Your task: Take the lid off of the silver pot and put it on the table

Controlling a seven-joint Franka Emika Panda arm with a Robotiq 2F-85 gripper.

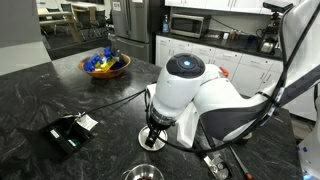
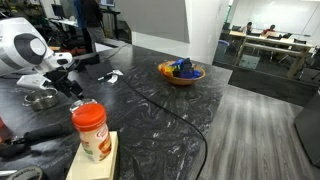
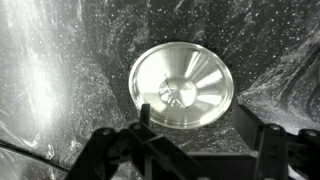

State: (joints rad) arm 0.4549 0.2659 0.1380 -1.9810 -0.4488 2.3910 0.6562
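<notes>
The lid (image 3: 180,85) is a round shiny silver disc with a darker centre, seen from straight above in the wrist view. It sits on the table and shows as a silver rim under the gripper in both exterior views (image 1: 153,143) (image 2: 40,99). The pot stands on the black marbled table (image 1: 60,90) (image 2: 170,115) (image 3: 60,70). My gripper (image 3: 196,118) (image 1: 153,132) (image 2: 66,86) points down just above the lid. It is open and empty, with its two fingers spread at the lid's near edge.
A brown wooden bowl of colourful items (image 1: 105,65) (image 2: 182,72) stands further off. A black flat object with a white tag (image 1: 66,133) lies near the pot. Another round silver thing (image 1: 142,172) is at the front edge. An orange-lidded jar (image 2: 90,130) stands on a wooden block (image 2: 98,165).
</notes>
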